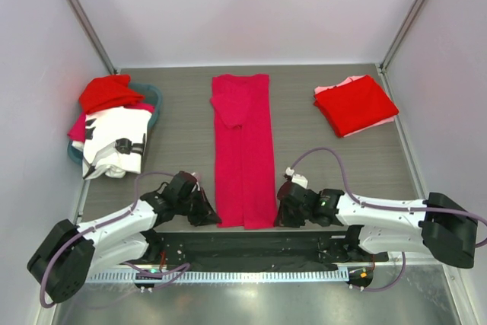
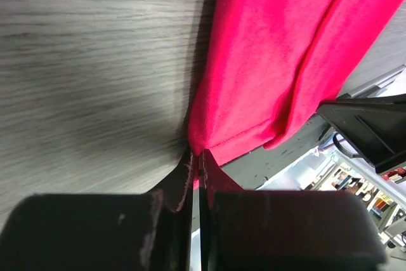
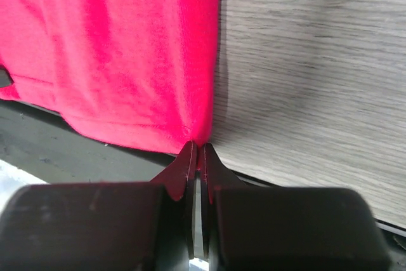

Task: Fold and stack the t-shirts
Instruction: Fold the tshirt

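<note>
Teal basket (image 1: 152, 97) far L holds red t-shirt (image 1: 110, 93) + white t-shirt (image 1: 114, 138). L pincer (image 1: 211, 217) clamped on near-L corner of crimson t-shirt (image 1: 243, 157), a long strip mid table (image 1: 304, 127); R pincer (image 1: 280, 215) clamped on its near-R corner. Rear R: folded red t-shirt (image 1: 355, 104).

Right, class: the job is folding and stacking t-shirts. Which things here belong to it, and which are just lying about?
Job: crimson shirt, its near corners pinched by left gripper and right gripper; folded red shirt on pale pink shirt; crumpled red shirt; white shirt.
Lying about: teal basket.
</note>
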`<state>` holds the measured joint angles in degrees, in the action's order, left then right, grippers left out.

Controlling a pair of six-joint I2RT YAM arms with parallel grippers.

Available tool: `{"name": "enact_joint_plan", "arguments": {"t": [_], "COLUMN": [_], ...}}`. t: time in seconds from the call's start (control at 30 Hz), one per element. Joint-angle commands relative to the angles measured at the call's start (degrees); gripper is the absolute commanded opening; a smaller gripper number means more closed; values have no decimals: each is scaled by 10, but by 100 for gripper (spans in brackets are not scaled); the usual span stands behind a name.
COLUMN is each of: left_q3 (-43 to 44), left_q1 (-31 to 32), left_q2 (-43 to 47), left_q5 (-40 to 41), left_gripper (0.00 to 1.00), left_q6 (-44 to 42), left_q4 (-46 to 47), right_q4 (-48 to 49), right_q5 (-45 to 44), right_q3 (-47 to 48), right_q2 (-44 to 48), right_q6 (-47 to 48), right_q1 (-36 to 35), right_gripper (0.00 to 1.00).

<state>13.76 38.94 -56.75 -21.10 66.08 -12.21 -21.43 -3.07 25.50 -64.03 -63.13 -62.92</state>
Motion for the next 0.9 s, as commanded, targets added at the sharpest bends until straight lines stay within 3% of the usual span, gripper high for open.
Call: {"name": "enact_joint_plan", "arguments": {"t": [0.0,0.17,0.37,0.67,0.87], "left_q3": [27,66,128,212,292], "left_q1": [1,-19,-64,-180,-214], "left_q2": [29,64,61,-58,-164], "left_q5": [6,-16,11,30,32], "left_gripper": [0,0,0,0,0], "left_q6": [5,19,31,25,12], "left_q4": [-17,-41,-41,18,48], "right_q4": [-4,-51,-82,-80,-79], "right_q5": [-4,-8,10,46,68], "right_q3": [18,63,136,298,390], "right_q2": [38,80,59,-100,-194], "right_q6": [-1,31,108,214,250], "right_q1": [8,45,155,281,329], "right_gripper": [1,1,1,1,1]}}
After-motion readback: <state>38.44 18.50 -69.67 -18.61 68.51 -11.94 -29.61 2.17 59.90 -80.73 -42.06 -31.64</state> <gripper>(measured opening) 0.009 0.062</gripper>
